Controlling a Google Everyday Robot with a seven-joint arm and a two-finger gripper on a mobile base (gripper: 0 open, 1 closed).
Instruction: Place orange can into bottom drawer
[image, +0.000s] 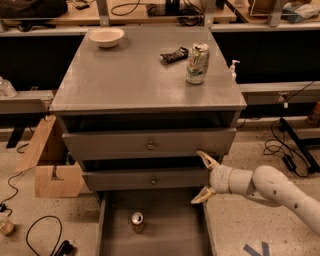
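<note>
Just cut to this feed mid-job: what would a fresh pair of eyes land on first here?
The white arm reaching in from the right, its gripper open and empty in front of the middle drawer, above the open bottom drawer. Next, the orange can standing upright on that drawer's floor, left of the gripper and apart from it. On the cabinet top, a white-and-green can stands near the right edge.

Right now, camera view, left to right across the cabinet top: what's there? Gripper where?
Bowl → dark wrapper → white-and-green can. Gripper: lower, open, over the right edge of the bottom drawer, which holds the orange can.
</note>
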